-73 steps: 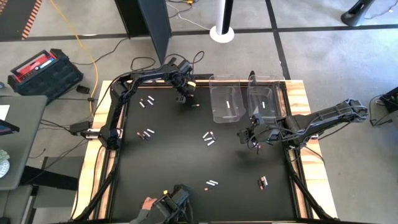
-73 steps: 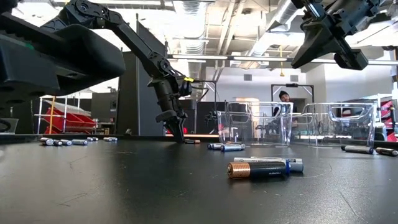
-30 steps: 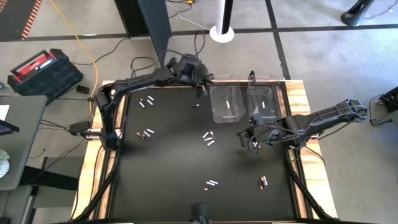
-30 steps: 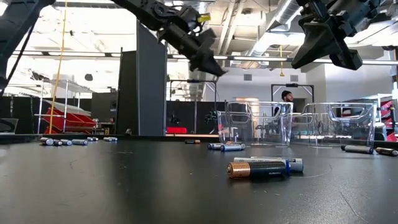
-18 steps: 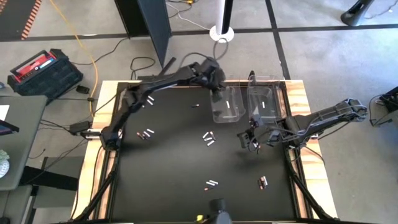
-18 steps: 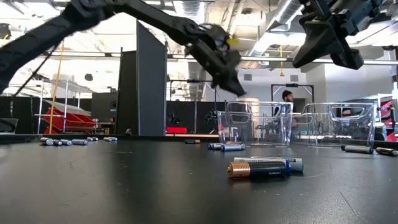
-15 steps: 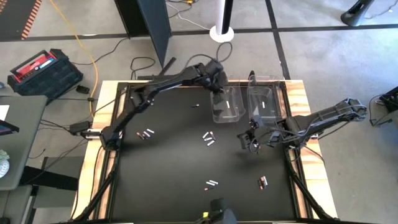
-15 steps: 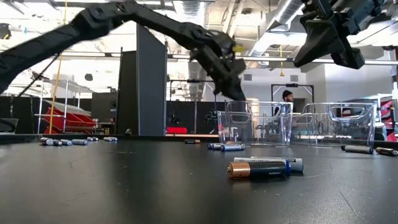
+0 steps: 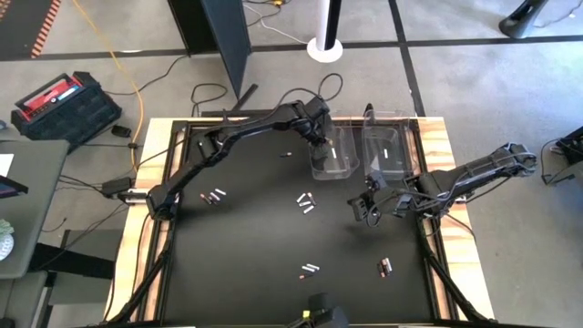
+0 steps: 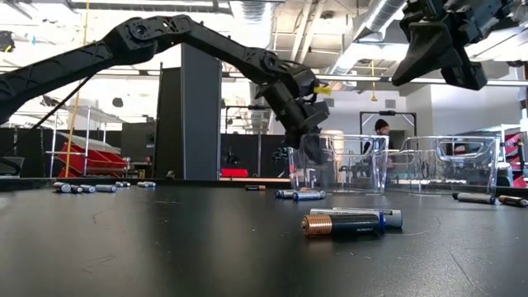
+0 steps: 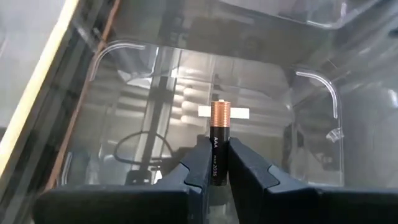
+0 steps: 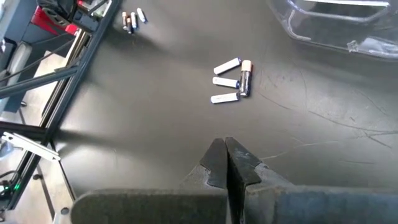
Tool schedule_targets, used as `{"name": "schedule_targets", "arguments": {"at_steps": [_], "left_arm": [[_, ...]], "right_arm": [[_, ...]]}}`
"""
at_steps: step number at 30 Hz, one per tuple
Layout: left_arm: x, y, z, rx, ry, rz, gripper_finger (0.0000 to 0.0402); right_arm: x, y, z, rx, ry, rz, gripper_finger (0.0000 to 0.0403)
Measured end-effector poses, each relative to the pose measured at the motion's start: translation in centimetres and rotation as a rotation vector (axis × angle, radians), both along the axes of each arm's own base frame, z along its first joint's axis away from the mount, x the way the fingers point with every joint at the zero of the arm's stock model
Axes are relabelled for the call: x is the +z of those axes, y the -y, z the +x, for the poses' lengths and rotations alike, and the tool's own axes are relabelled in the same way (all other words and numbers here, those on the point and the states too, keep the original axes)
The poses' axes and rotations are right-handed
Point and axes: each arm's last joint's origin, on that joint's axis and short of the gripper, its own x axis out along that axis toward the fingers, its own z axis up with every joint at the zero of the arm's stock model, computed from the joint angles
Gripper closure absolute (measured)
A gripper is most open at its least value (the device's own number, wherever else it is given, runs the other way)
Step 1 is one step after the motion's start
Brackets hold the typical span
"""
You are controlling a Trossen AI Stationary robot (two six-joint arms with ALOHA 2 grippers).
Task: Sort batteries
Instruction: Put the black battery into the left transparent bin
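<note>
Copper-capped AAA battery clamped upright in left gripper, now carried from the table's far-left area to above the left clear bin, over a white label strip on its floor. Ready for release, by the look of it. Right gripper pressed together, empty, hovering over the black mat near the right bin. Remaining batteries scattered on mat, unsorted.
</note>
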Motion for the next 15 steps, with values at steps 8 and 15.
{"name": "schedule_targets", "arguments": {"at_steps": [8,15], "left_arm": [[-0.07,0.45,0.12,-0.038,-0.015,0.018,0.0345],[-0.07,0.65,0.2,-0.053,-0.017,0.026,0.031]], "right_arm": [[0.0,0.0,0.0,0.0,0.0,0.001,0.0394],[0.0,0.01,0.0,-0.001,0.001,0.001,0.0394]]}}
